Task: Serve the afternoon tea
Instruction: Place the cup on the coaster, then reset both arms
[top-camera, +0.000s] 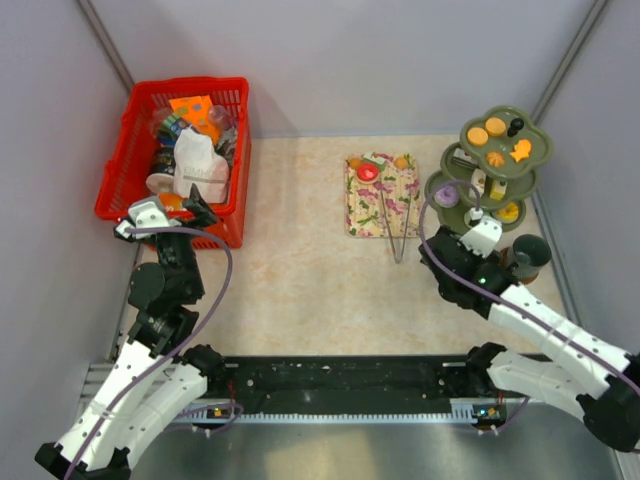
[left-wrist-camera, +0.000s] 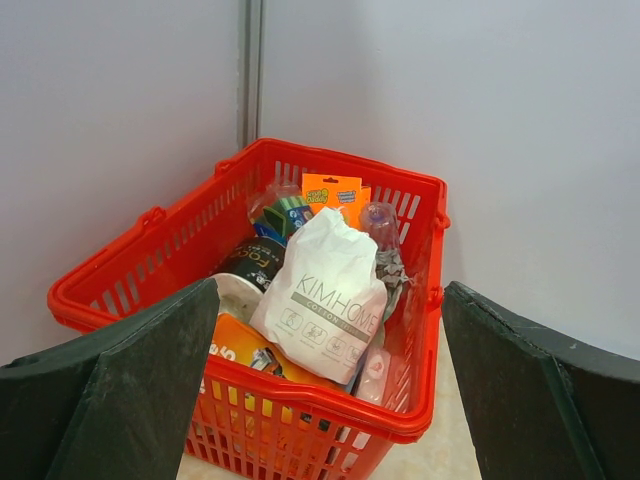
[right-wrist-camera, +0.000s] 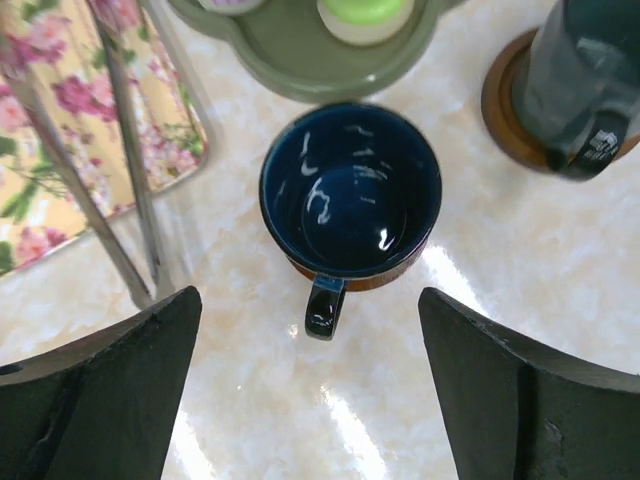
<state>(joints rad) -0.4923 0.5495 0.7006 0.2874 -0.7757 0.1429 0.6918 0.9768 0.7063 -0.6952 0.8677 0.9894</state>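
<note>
The right tool is spread wide. Its two dark fingers stand at the lower left and lower right of the wrist view and pinch nothing. Between them, a little higher in the frame, the navy mug stands upright on a brown saucer, with its handle pointing toward the camera. The fingers do not touch the mug.

I judge that the step in hand is setting out the cups, and that for this mug it is finished. The green mug is on its own saucer at the upper right, and the green stand is just above the navy mug. Some pastries lie on the top tier, but a red doughnut is on the flowered mat beside the tongs. The next move probably calls for lifting the right tool straight up, clear of the handle, and then going for the pieces on the mat.

The left tool is also spread and holds nothing. It faces the red basket at the upper left of the counter.

In the top view the right arm covers the navy mug fully. The stand and the green mug are cut off by the edges of the right wrist view. The lower tiers are partly covered, so I cannot count what lies there.
</note>
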